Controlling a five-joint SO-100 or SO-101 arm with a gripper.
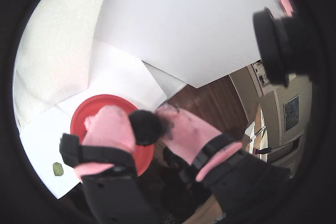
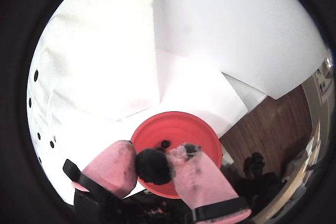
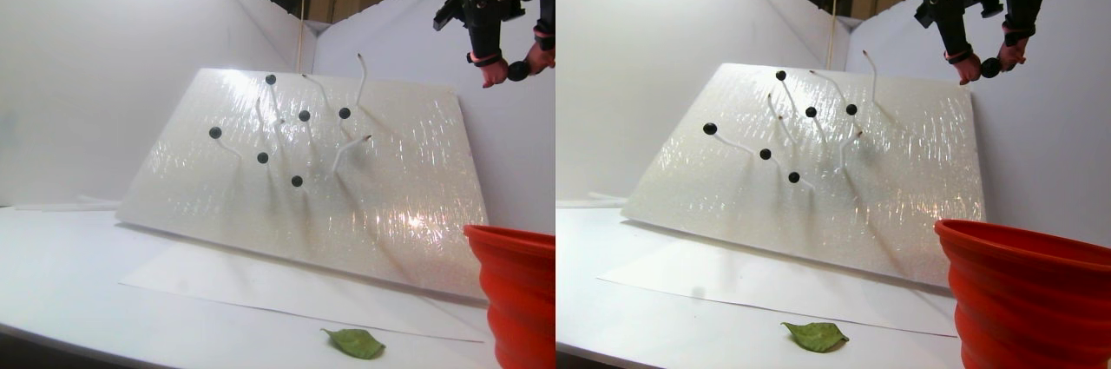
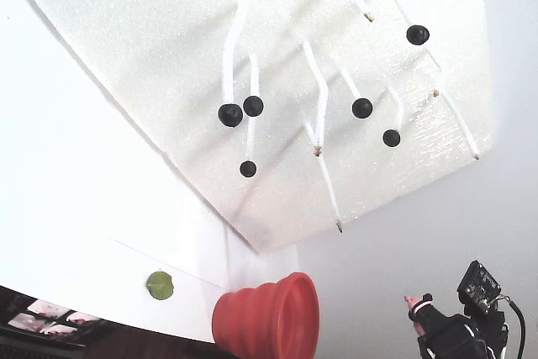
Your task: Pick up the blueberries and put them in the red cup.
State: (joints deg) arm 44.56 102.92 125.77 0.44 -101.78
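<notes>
Looking at the big stuff first: a white foam board (image 3: pixel 304 161) leans against the backdrop with thin white stems sticking out of it, and six blueberries (image 4: pixel 230 114) sit on stem tips, a few stems bare. The red cup (image 2: pixel 176 150) stands on the table off the board's right end in the stereo pair view, and a wrist view shows at least one small dark berry already lying on its floor. The gripper (image 2: pixel 154 165) is way up above the cup, its pink pads clamped on a single berry (image 1: pixel 145 127). What matters for the drop is whether that berry is plumb over the opening. In one wrist view it sits over the near part of the cup's inside; in the other it hangs right at the rim edge. So I'd guess it's over the mouth but close to the lip, and from that height a small nudge toward the centre before letting go seems safer. There's a green leaf (image 3: pixel 354 343) lying on the table, out of the way.
</notes>
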